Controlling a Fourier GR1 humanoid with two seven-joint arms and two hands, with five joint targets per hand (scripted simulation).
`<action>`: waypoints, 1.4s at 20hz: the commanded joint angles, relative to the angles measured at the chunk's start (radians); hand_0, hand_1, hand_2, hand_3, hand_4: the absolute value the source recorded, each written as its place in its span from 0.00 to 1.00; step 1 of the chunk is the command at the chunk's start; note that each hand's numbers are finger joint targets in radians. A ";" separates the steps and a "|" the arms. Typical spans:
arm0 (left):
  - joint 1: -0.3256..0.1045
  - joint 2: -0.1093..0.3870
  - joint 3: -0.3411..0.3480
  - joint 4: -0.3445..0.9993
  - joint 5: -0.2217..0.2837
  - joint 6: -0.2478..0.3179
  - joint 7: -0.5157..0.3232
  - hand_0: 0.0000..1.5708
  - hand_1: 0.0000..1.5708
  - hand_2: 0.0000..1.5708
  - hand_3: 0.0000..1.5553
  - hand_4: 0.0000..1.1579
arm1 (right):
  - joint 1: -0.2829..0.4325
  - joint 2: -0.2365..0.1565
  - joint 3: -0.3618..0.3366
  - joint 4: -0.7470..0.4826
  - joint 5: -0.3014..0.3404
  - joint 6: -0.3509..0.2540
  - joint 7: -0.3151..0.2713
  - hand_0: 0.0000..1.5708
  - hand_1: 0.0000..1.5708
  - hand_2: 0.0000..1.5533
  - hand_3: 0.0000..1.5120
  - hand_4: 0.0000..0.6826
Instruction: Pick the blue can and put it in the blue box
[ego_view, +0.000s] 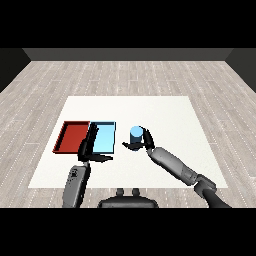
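I am curling my right hand (141, 143) around the blue can (136, 134), probably light, stiff and slippery; mid-height looks best. Left hand (90, 147) is hanging relaxed, fingers apart, over the blue box (106, 137).

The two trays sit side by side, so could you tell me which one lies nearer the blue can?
The light blue tray; it lies between the red tray and the blue can.
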 joint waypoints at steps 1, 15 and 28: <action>-0.050 -0.007 -0.136 -0.004 -0.022 0.129 0.070 0.00 0.00 0.00 0.00 0.00 | 0.060 -0.085 0.001 -0.227 0.061 -0.077 0.062 0.96 0.96 0.95 0.92 0.85; -0.203 -0.008 -0.203 0.215 0.051 0.214 0.013 0.00 0.00 0.00 0.00 0.00 | 0.035 0.024 -0.234 -0.177 0.290 0.131 0.167 0.96 0.96 0.94 0.92 0.88; -0.094 -0.008 -0.306 0.081 0.066 0.229 0.039 0.00 0.00 0.00 0.00 0.00 | 0.124 0.071 -0.369 -0.345 0.496 0.226 0.282 0.93 0.93 0.93 0.91 0.87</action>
